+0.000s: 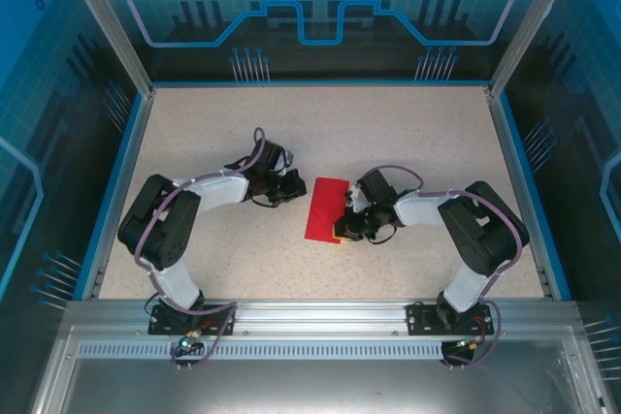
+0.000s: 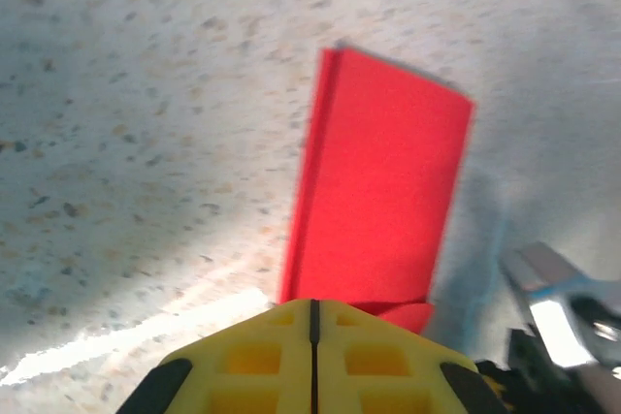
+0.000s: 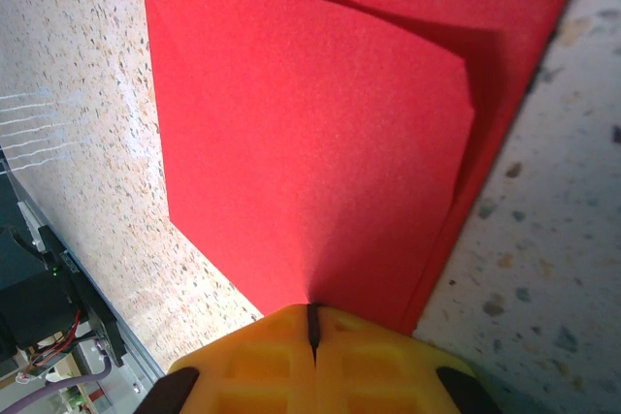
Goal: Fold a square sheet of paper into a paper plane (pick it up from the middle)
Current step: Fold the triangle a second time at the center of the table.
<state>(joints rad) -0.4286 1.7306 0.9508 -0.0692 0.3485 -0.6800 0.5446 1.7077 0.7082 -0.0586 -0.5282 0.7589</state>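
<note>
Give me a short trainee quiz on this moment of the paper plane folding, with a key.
1. True or false: the red paper lies fully unfolded as one flat layer.
2. The right hand is: A) open above the paper; B) shut on the paper's edge; C) shut on nothing, far from the paper.
3. Fill in: seen from above, the paper lies ___ the left hand and the right hand.
Key: 1 false, it is folded over; 2 B; 3 between.
</note>
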